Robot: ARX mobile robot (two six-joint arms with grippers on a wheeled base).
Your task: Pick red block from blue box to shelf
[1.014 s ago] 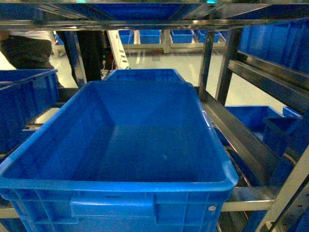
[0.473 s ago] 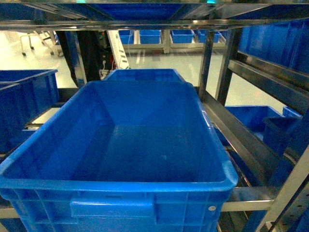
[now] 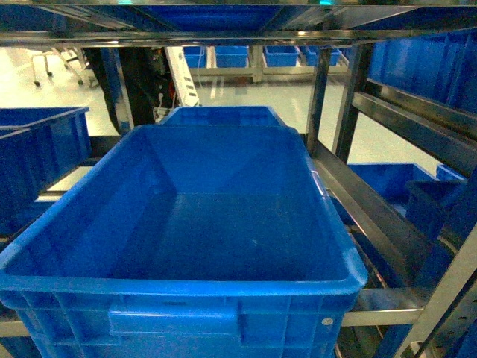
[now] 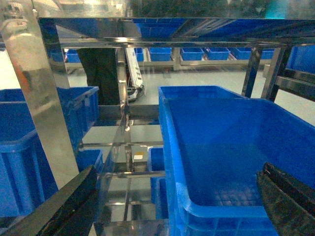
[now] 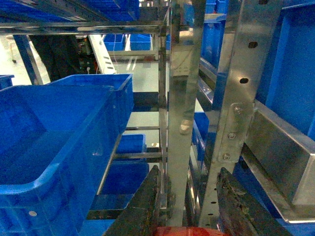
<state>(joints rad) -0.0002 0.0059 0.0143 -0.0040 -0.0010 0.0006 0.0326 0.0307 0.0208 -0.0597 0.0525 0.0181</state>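
Note:
The red block (image 5: 189, 231) shows only as a red sliver at the bottom edge of the right wrist view, held between the two dark fingers of my right gripper (image 5: 190, 172). That gripper is shut on it, right in front of a perforated upright of the steel shelf (image 5: 182, 98). My left gripper (image 4: 178, 169) is wide open with nothing in it, facing the shelf (image 4: 39, 98) beside a dark blue crate. The blue box is in view. Neither gripper appears in the head view, which looks into the shelf (image 3: 373, 216).
A large dark blue crate (image 3: 179, 287) fills the shelf tier ahead, with another crate (image 3: 223, 115) behind it. More crates stand at the left (image 3: 37, 156) and lower right (image 3: 395, 179). The same large crate (image 4: 170, 147) (image 5: 74, 142) shows in both wrist views.
A person standing in the far left background has gone, uncovering bright floor and a chair. The crate and shelf look unchanged.

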